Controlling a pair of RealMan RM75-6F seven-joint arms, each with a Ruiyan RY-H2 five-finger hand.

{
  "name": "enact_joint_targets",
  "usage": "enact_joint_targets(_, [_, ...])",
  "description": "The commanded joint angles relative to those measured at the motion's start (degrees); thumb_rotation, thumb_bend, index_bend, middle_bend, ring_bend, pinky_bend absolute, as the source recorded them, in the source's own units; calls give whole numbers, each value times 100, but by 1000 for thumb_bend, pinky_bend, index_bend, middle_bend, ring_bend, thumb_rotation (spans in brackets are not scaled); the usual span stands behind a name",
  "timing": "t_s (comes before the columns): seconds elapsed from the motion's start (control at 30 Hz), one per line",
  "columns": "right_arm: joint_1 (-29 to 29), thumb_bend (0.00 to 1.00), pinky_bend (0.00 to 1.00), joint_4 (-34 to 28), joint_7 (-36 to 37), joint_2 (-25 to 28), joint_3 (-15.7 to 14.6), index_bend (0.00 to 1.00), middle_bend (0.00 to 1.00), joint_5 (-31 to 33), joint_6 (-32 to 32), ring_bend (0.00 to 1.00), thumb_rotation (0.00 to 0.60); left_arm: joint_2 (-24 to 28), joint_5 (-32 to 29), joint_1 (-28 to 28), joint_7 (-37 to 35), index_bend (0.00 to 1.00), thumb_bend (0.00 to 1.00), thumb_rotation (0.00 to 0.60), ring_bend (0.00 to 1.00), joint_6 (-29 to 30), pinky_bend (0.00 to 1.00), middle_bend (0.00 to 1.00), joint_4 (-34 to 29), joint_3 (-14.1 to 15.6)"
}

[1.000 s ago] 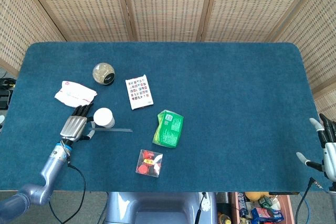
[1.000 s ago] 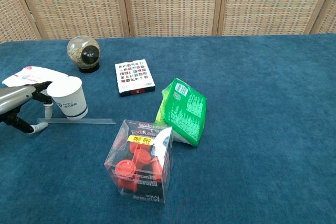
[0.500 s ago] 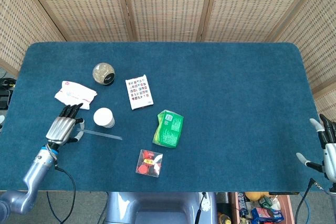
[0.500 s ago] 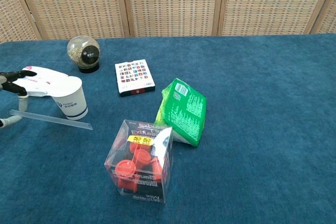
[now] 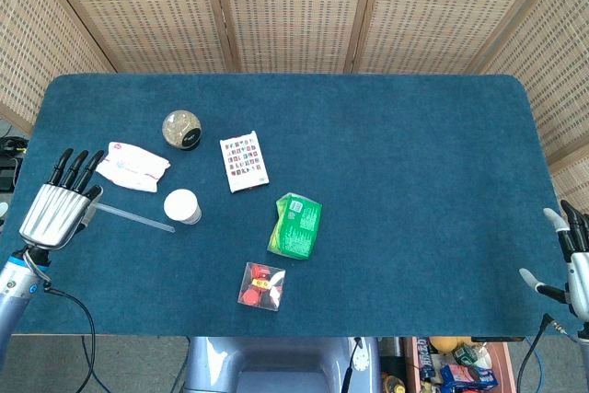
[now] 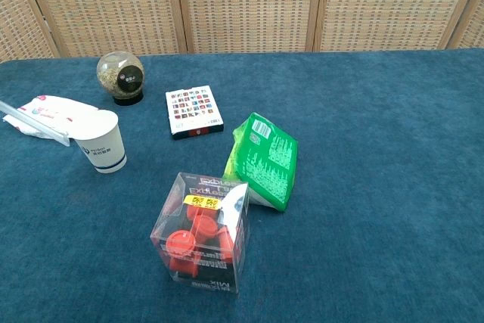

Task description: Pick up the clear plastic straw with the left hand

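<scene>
The clear plastic straw (image 5: 134,219) is off the cloth, one end held in my left hand (image 5: 55,207) at the table's left edge. Its free end points right, toward the white paper cup (image 5: 182,206). In the chest view the straw (image 6: 34,120) slants in from the left border, over the white packet (image 6: 53,110); the left hand itself is out of that frame. My right hand (image 5: 572,260) hangs past the table's right front corner with its fingers apart and nothing in it.
A round jar (image 5: 182,129), a patterned card box (image 5: 244,161), a green bag (image 5: 296,225) and a clear box of red caps (image 5: 262,286) lie on the blue table (image 5: 414,163). The paper cup (image 6: 102,140) stands just right of the straw.
My left hand has moved left and up, off the cloth by the cup, carrying the straw with it. The straw's free end no longer reaches past the cup. The right hand has stayed put.
</scene>
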Motion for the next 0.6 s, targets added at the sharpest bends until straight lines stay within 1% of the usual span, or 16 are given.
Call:
enact_joint_targets(0.03, [-2, 0, 0, 1, 11, 5, 1, 0, 0, 6, -4, 0, 600, 259, 354, -211, 631, 595, 400, 600, 0, 162, 0, 0, 47, -159])
enact_joint_targets(0.13, [-6, 0, 0, 18, 60, 14, 17, 0, 0, 42, -15, 0, 600, 238, 610, -437, 793, 599, 401, 600, 0, 140, 0, 0, 398, -203])
enact_joint_targets(0.27, [-7, 0, 0, 40, 104, 18, 27, 0, 0, 64, -28, 0, 600, 154, 768, -540, 911, 600, 401, 600, 0, 196, 0, 0, 596, -209])
enact_joint_targets(0.43, [2, 0, 0, 46, 70, 5, 10, 0, 0, 39, -43, 0, 600, 101, 889, -691, 1484, 603, 400, 600, 0, 31, 0, 0, 589, -201])
enact_joint_targets(0.6, [3, 0, 0, 38, 60, 3, 12, 0, 0, 41, -44, 0, 600, 128, 918, -768, 1796, 603, 401, 600, 0, -124, 0, 0, 460, -188])
